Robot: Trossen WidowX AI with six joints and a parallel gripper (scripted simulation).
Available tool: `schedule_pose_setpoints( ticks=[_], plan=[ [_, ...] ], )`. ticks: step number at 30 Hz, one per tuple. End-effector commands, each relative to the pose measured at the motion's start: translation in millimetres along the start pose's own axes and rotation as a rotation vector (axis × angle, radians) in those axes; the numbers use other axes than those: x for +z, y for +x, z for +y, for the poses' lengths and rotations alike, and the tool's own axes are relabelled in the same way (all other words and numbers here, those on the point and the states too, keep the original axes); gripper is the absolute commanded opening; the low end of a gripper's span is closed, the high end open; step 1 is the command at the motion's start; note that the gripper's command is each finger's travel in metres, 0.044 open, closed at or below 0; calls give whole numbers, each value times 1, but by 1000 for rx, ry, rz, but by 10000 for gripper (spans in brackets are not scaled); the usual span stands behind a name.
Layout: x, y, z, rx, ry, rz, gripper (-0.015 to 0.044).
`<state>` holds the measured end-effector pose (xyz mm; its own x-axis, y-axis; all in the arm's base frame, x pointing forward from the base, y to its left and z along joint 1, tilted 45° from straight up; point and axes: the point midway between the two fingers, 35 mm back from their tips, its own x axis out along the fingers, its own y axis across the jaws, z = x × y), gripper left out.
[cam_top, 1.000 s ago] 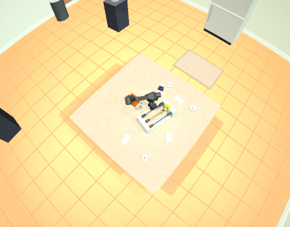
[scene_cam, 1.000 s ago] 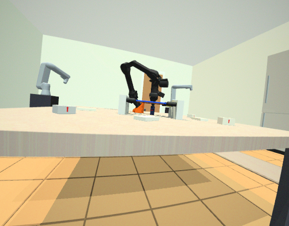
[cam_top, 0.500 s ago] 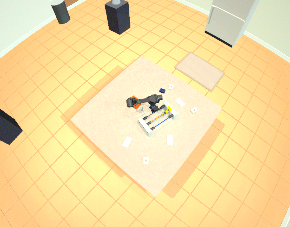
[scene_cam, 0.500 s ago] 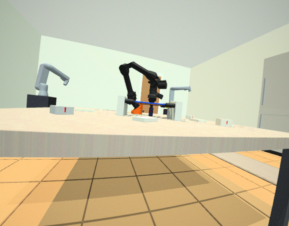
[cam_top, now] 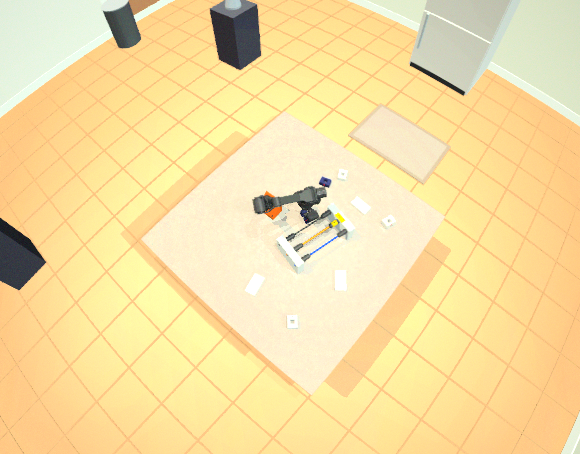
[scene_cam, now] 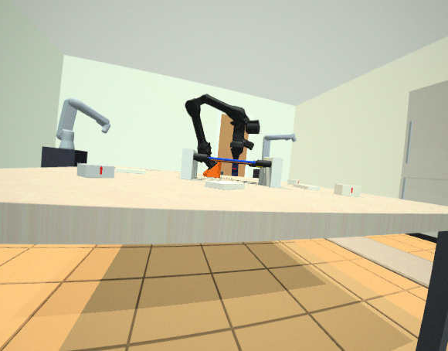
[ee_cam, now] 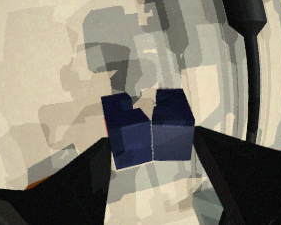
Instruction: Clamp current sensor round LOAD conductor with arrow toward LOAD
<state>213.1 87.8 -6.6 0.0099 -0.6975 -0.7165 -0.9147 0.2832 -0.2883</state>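
Note:
The dark blue split-core sensor [cam_top: 304, 215] [scene_cam: 235, 172] [ee_cam: 172, 142] stands on the table behind the conductor rack. In the wrist view its two halves stand side by side with a thin gap and a notch between them, and a bit of red shows on the left side. My gripper [ee_cam: 151, 139] points down and is shut on it, one finger against each outer side. The rack holds a black conductor [cam_top: 310, 228] [ee_cam: 252, 84], an orange conductor [cam_top: 315, 236] and a blue conductor [cam_top: 325, 245] [scene_cam: 226, 159]. A yellow marker [cam_top: 340, 217] sits on its right end block. No lettering is legible.
The rack's white end blocks [cam_top: 291, 256] [scene_cam: 188, 164] stand close beside my gripper. A second dark blue part [cam_top: 325, 182] lies behind the arm. White blocks [cam_top: 292, 322] [scene_cam: 95, 171] and flat white plates [cam_top: 340, 280] [scene_cam: 225, 185] are spread around the table.

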Motion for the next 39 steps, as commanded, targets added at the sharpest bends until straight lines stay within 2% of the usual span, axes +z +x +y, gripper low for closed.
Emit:
schedule_pose_setpoints(
  ticks=[1, 15, 21, 39],
  plan=[
    [3, -23, -1, 3, 2, -6, 0],
    [2, -83, -3, 1, 0, -2, 0],
    [1, -89, -5, -1, 19, -3, 0],
    [6, -86, -28, -44, 664, -44, 0]
  ],
)
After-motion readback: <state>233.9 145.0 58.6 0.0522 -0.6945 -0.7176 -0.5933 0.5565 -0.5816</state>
